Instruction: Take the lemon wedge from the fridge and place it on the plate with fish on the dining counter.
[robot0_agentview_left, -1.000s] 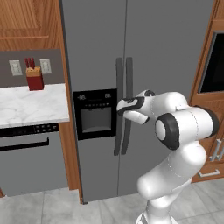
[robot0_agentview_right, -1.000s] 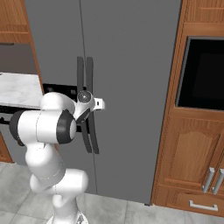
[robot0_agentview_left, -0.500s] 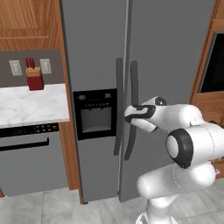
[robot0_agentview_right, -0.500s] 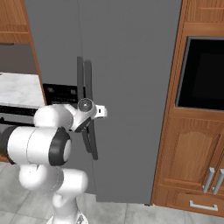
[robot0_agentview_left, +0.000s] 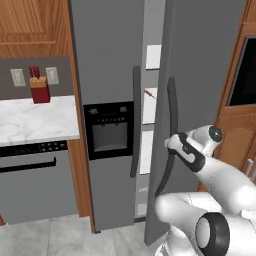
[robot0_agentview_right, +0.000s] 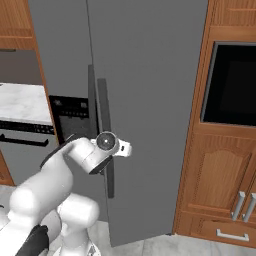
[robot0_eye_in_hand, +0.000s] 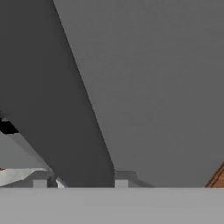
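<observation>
Since the earlier frame the right door of the fridge (robot0_agentview_left: 107, 75) has swung outward from flush, so a gap stands between the two doors and white shelves (robot0_agentview_left: 150, 107) show through it; the arm has drawn back and lower with the door.

The fridge is the largest thing here, tall and grey, its left door shut and carrying the black dispenser panel (robot0_agentview_left: 108, 131). The right door (robot0_agentview_left: 205, 70) stands ajar, its leading edge forward of the left one. In the right base view that door (robot0_agentview_right: 150, 100) covers the middle of the scene, with wooden cabinets and a dark oven window to its right.

Left of the fridge runs a wall tabletop (robot0_agentview_left: 35, 120) of white marble, with a red knife block (robot0_agentview_left: 40, 90) against the wall and a grey appliance front below it.

Each door bears a long dark curved handle. The gripper (robot0_agentview_left: 172, 146) is closed around the right door's handle (robot0_agentview_left: 170, 107) about halfway down its length; the hand view shows the dark bar running between the two fingertips (robot0_eye_in_hand: 121, 179).

Inside the gap, a small reddish item lies on a shelf edge; the lemon wedge cannot be made out among the shelves.
</observation>
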